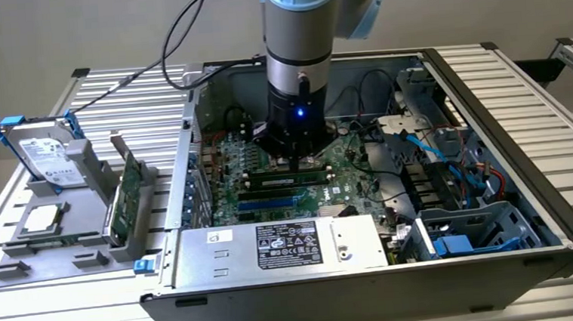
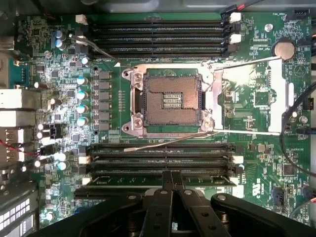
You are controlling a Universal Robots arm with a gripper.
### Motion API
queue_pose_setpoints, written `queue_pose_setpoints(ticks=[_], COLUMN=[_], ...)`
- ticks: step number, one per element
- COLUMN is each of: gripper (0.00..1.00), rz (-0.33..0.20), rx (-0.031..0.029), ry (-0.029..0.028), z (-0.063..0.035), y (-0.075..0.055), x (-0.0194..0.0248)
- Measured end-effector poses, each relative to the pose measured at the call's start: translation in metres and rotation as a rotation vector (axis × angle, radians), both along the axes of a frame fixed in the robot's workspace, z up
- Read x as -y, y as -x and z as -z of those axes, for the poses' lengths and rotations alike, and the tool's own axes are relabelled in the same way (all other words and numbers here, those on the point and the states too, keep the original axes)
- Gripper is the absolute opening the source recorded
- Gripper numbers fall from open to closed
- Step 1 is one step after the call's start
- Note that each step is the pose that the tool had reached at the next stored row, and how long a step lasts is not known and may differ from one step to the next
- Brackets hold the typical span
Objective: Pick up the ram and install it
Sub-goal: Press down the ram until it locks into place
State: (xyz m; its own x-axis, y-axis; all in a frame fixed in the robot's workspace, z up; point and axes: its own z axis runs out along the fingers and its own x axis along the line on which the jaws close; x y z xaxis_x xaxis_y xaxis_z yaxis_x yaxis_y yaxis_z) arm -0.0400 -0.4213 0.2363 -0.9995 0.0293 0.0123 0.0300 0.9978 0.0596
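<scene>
The arm (image 1: 297, 46) comes down from the top centre of the exterior view, its silver and grey column standing close to vertical, with a pale blue joint cap at the upper right of it. A small blue light glows on the black wrist section at mid-frame. The gripper (image 2: 172, 174) points straight down. In the wrist view its 2 black fingers (image 2: 162, 207) rise from the bottom centre, pressed together at the tips.
</scene>
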Motion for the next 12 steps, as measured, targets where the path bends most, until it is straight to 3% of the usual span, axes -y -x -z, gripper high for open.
queue_pose_setpoints(ticks=[5, 12], gripper=[0.11, 0.11], rz=[0.0, 0.0], rx=[-0.0001, 0.0], ry=[-0.0033, -0.004], z=[-0.0021, -0.0022], y=[0.003, 0.0033], x=[0.0082, 0.0082])
